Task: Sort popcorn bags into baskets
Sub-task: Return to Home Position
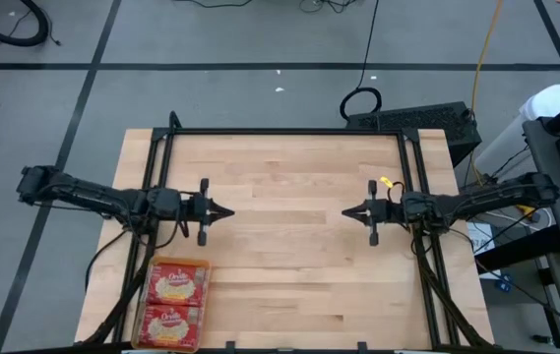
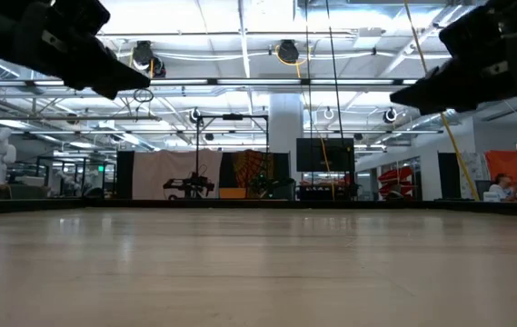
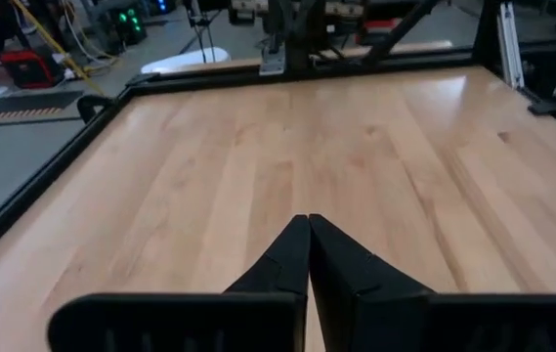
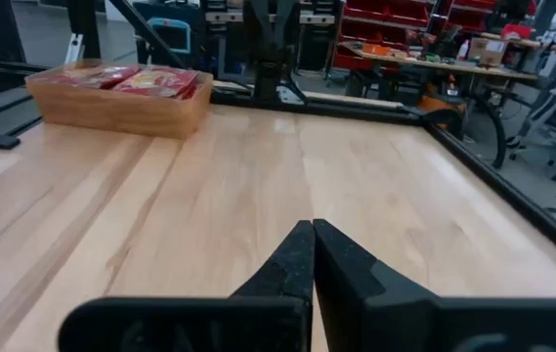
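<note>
Two flat red popcorn bags (image 1: 174,286), glossy and each printed with a cream-yellow oval, were seen lying face up, end to end, on top in the orange basket (image 1: 177,262). The basket was a shallow rectangular tray with low plain walls, set in the table's corner on the left arm's side, along the edge nearest the bottom of the high view. No packets were seen on the bare wood. The left gripper (image 1: 230,210) and the right gripper (image 1: 346,211) were held above the table (image 1: 289,177), pointing at each other across its middle and well apart. On each, the dark wedge-shaped fingers were pressed tip to tip with nothing between them. The tabletop was made of pale, smooth wooden planks bordered by a black metal frame. Beyond it, a large hall with bright ceiling lights and a grey floor marked with dark lines was visible.
</note>
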`<move>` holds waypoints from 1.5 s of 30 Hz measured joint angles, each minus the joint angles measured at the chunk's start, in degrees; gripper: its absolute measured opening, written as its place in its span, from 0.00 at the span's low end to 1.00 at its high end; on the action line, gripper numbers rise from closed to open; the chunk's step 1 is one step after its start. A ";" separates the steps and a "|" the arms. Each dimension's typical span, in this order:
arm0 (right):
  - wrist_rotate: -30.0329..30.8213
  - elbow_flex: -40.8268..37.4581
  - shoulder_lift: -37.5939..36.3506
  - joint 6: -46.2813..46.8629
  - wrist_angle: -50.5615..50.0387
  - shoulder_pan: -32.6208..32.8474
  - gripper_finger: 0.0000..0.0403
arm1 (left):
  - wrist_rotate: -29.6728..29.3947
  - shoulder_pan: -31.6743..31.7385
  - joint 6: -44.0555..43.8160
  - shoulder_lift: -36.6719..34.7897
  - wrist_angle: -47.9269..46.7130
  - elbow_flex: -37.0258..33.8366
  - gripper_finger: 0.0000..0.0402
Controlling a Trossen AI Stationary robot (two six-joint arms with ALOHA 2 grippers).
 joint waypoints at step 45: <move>-6.11 -5.31 -37.53 -1.31 -24.81 0.01 0.00 | 5.57 6.99 -1.06 -16.90 4.65 -14.00 0.02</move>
